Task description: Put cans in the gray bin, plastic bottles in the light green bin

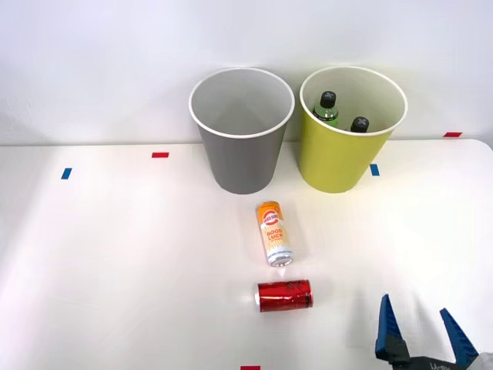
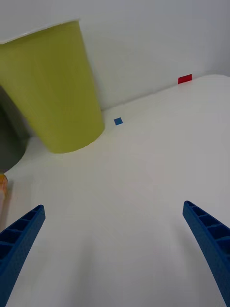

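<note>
Cans remain on the white table [image 1: 115, 254]: we see the slim orange-and-white can [image 1: 274, 233] lying near the round gray plastic bin [image 1: 242, 131], the dented red can [image 1: 284, 295] nearer the front edge. Two black-capped bottles [image 1: 326, 108] sit inside the yellow-green bin [image 1: 347, 131]. Our right gripper [image 1: 420, 335] hovers spread and empty at the front right corner.

A white table [image 1: 115, 254] filled the foreground and met a plain white wall [image 1: 100, 62] along its far edge. Small red tape marks [image 1: 159, 155] and blue tape marks [image 1: 66, 173] lay on the table. Lighting was even, with soft shadows.
</note>
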Motion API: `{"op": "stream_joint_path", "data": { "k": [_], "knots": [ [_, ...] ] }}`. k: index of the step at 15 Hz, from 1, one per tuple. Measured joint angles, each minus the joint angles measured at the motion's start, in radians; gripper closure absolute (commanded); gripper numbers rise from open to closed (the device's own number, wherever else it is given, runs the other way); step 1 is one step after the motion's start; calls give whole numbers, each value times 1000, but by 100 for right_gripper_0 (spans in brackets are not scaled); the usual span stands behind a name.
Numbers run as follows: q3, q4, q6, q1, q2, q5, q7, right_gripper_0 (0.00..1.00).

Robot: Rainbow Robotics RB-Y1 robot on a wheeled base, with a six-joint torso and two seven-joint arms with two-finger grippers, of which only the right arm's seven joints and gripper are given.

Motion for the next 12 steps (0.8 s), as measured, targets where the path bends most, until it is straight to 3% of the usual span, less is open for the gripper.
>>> {"op": "stream_joint_path", "data": {
  "k": [7,12],
  "knots": [
    [-27,155,-238,-23,20,198,-47,0],
    [-30,161,-304,-9,26,220,177,0]
  ]
}}
